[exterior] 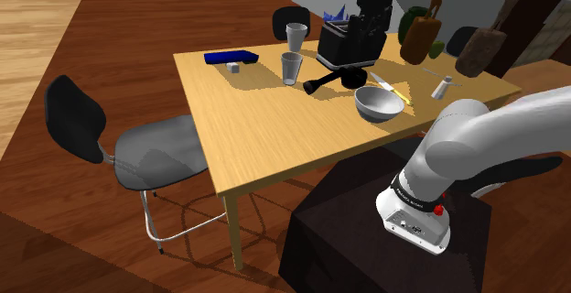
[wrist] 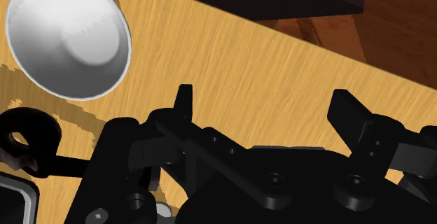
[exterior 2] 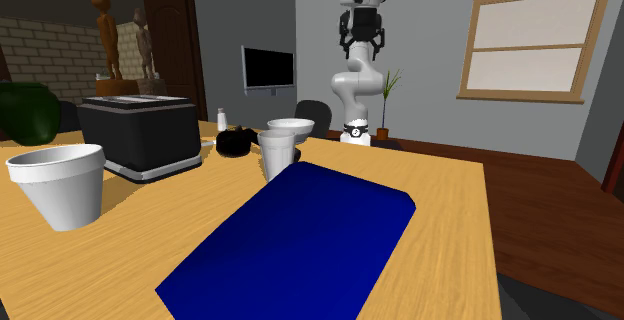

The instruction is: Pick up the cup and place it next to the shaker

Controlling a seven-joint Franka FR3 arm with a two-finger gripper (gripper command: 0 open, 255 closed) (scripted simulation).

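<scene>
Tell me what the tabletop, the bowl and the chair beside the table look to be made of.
Tabletop: light wood, matte, with visible grain lines. Bowl: smooth grey, soft sheen; metal or glazed ceramic, can't tell. Chair: dark backrest and grey seat, plain, perhaps plastic; thin shiny legs look like metal tubing.

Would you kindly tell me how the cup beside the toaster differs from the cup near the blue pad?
The cup beside the toaster is broader and squatter; the cup near the blue pad is slimmer. The first stands at the table's far edge in the shoulder view; the second stands further in. Both are pale, tapered and upright.
</scene>
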